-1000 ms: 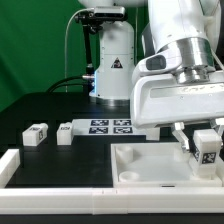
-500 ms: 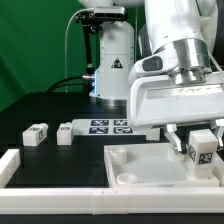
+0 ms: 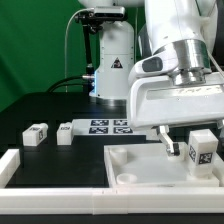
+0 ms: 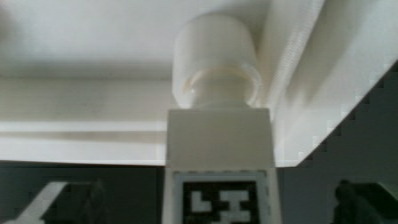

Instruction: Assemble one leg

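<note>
A leg [image 3: 203, 152], a small white block with a black-and-white tag, stands upright at the near right corner of the large white panel [image 3: 140, 165]. My gripper [image 3: 192, 150] is around it. One dark finger [image 3: 170, 147] shows to the exterior view's left of the leg, with a gap between them. In the wrist view the leg [image 4: 221, 185] sits between the two dark fingers [image 4: 47, 205], and neither touches it. Its rounded end [image 4: 217, 60] points at the panel [image 4: 89, 90]. Whether that end sits in a socket is hidden.
Two more legs [image 3: 36, 134] [image 3: 66, 131] lie on the black table at the exterior view's left. The marker board [image 3: 110, 126] lies behind the panel. A white rail [image 3: 50, 180] runs along the front edge. The robot base [image 3: 112, 60] stands at the back.
The gripper has shifted toward the exterior view's left and slightly down. The visible finger now stands farther from the leg than before. The leg has stayed near the same corner.
</note>
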Robot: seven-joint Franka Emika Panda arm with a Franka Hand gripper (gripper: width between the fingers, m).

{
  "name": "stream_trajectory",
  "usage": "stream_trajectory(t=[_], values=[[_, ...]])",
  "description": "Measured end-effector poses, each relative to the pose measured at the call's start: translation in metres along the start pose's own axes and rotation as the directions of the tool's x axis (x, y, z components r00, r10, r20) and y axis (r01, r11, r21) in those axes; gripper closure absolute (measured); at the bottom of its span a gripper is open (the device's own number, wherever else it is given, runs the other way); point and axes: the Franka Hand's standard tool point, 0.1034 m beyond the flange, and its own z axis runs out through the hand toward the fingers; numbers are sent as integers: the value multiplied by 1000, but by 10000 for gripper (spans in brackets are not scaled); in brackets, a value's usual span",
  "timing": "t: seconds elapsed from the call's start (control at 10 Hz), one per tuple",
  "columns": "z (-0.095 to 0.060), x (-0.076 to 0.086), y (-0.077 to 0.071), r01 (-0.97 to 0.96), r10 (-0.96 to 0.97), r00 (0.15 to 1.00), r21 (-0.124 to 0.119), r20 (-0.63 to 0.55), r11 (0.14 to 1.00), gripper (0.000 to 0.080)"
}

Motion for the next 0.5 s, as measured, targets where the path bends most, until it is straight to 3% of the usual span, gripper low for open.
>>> stream_trajectory(t=[0.4,0.5], values=[[0,-1,0,0,0,1000,2,7,1000,150],[2,-3,-2,-3,3,999,12,51,1000,150]])
